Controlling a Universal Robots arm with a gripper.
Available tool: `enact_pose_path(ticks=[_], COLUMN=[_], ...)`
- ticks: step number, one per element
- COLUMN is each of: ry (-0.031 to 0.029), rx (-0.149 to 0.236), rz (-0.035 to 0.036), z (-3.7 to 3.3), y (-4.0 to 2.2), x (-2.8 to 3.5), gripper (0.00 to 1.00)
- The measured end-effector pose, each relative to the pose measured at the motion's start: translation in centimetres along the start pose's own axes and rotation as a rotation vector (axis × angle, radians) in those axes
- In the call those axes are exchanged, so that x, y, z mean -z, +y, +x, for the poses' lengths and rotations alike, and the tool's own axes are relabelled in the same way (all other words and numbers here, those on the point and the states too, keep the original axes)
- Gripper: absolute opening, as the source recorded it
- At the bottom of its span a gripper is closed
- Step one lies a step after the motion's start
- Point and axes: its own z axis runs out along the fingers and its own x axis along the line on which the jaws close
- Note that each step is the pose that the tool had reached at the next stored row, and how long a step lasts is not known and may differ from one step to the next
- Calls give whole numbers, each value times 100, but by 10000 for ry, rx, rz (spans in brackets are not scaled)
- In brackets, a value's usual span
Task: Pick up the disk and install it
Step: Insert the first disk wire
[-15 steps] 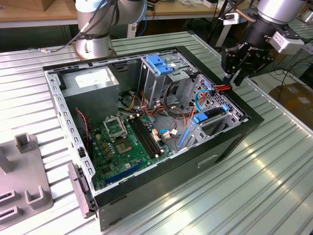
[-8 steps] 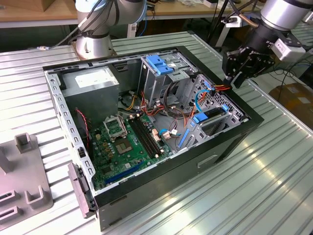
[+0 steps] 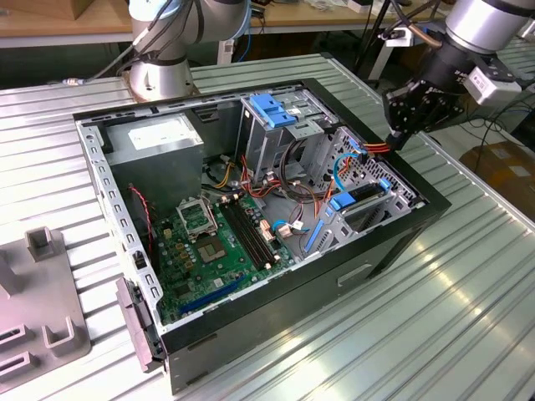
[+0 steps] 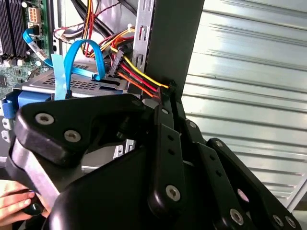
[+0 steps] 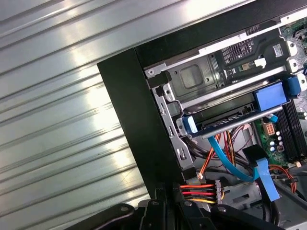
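Ribbed metal bench [image 3: 468, 284], open computer case [image 3: 276, 288], disk [image 3: 368, 195] seated inside, jaws clamped on coloured wires [image 4: 136, 72] just beside it.

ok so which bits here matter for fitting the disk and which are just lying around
Job: flat silver-grey disk with blue rails, sitting in the open black computer case's bay; black gripper at that corner.
Lying about: grey metal fixture block on the ribbed metal table; grey power-supply box inside the case.

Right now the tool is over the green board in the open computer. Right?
Not over the green board. The exterior view shows the tool at a corner of the open computer, on that view's right, by the red and yellow wires.
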Motion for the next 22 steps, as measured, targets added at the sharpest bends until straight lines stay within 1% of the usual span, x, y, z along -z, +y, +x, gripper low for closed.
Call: enact_pose_path(ticks=[2, 3, 7, 9, 16, 17, 19, 21, 22], ry=[0, 0, 0, 7, 21, 33, 64, 102, 111], rx=[-1, -1, -9, -104, -309, -466, -903, -1431, -1570], rz=[0, 0, -2, -3, -2, -5, -9, -14, -15], z=[0, 1, 1, -2, -79, -84, -86, -88, -91], y=[-4, -4, -4, -3, 28, 30, 31, 33, 34], x=[56, 63, 63, 59, 50, 47, 37, 26, 24], gripper=[16, 16, 16, 16, 16, 16, 16, 16, 16])
